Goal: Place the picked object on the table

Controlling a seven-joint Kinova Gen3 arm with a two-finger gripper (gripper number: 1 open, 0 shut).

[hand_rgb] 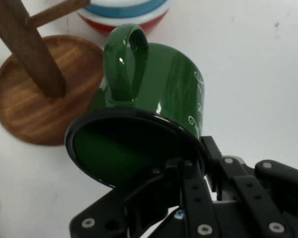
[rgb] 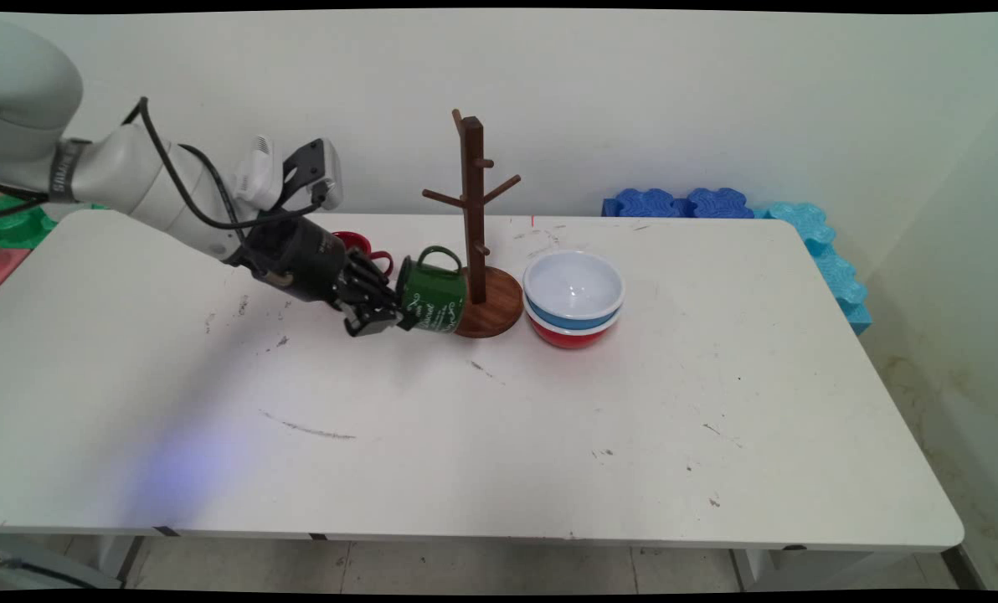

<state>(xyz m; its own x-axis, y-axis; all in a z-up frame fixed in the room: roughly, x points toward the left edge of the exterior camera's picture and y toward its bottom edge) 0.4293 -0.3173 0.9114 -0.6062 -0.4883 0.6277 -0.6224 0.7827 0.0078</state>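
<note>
My gripper [rgb: 400, 316] is shut on the rim of a green mug [rgb: 434, 295] with white lettering. The mug is tipped on its side, mouth toward the hand, handle [rgb: 440, 256] up. In the hand view the green mug [hand_rgb: 154, 94] fills the middle; one finger reaches inside its dark-rimmed mouth and the other presses the outer wall. My gripper [hand_rgb: 198, 166] clamps the rim at the lower right. The mug hangs right beside the round base of a wooden mug tree [rgb: 474, 226], whose post and base [hand_rgb: 39, 94] sit at the left.
A red mug [rgb: 357, 245] stands behind the hand, partly hidden. Stacked bowls [rgb: 573, 295], white over blue over red, sit right of the tree base, and show as bowls [hand_rgb: 124, 12] at the hand view's top. Blue foam blocks [rgb: 683, 203] lie at the table's far right edge.
</note>
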